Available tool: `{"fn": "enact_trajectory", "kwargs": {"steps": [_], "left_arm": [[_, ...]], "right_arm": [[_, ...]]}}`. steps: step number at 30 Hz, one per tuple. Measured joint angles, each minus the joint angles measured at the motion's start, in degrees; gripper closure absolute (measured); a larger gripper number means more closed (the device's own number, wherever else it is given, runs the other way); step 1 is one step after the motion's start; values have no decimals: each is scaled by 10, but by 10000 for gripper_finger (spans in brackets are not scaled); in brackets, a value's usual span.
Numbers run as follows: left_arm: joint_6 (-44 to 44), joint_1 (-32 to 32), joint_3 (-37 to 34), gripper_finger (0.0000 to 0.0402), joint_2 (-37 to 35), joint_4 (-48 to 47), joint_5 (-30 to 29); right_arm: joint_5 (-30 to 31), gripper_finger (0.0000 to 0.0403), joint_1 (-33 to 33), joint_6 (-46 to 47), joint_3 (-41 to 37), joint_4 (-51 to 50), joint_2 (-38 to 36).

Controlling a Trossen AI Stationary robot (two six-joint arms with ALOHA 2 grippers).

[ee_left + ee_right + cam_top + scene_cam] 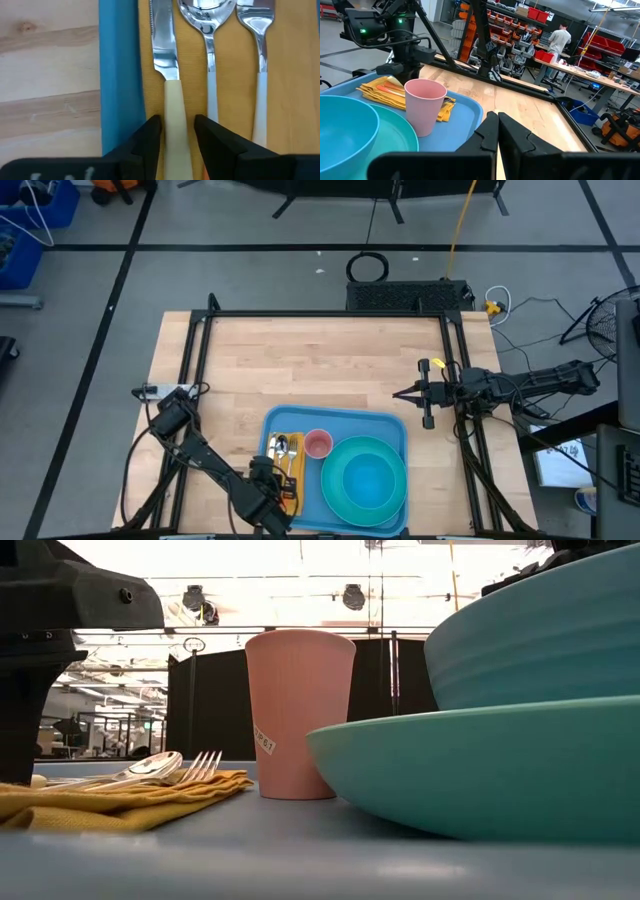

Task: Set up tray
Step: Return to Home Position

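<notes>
The blue tray (pixel 395 425) lies at the table's near edge. At its left end a yellow napkin (pixel 235 90) carries a knife (pixel 162 45), a spoon (pixel 207 30) and a fork (pixel 260 30) side by side. My left gripper (pixel 177 125) points down over the knife's cream handle (pixel 174 105). It is open, with one finger on each side of the handle and a thin gap at both. A pink cup (pixel 318 444) and a teal plate (pixel 350 495) with a bowl (pixel 368 475) on it stand on the tray. My right gripper (pixel 428 393) is shut and level at the table's right.
Bare wooden table (pixel 320 365) stretches beyond the tray toward the far edge. A black frame rail (pixel 330 313) runs around the table. The cup (pixel 298 710) stands close to the napkin's right side. Beyond the table, a person stands at benches in the right wrist view.
</notes>
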Motion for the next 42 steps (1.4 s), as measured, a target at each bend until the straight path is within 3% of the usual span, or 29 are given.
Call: {"fn": "enact_trajectory", "kwargs": {"steps": [11, 16, 22, 25, 30, 35, 40, 42], "left_arm": [[104, 14, 117, 257, 1, -206, -10], [375, 30, 154, 275, 0, -231, -77], [623, 84, 126, 353, -64, -203, -198], [703, 125, 75, 393, -131, -155, -242], [886, 181, -84, 394, -296, 38, -270], [1033, 245, -313, 397, -475, 321, -189], [1023, 316, -510, 399, -583, 492, -66], [1005, 332, -566, 399, -600, 541, -48]], "right_arm": [[0, 403, 0, 2, 0, 0, 0], [0, 403, 0, 1, 0, 0, 0], [-2, 403, 0, 8, 0, 4, 0], [-2, 403, 0, 20, 0, 7, 0], [-2, 403, 0, 39, 0, 7, 0], [-1, 403, 0, 48, 0, -29, 0], [-2, 403, 0, 98, 0, -69, 0], [-2, 403, 0, 140, 0, -96, 2]]}}
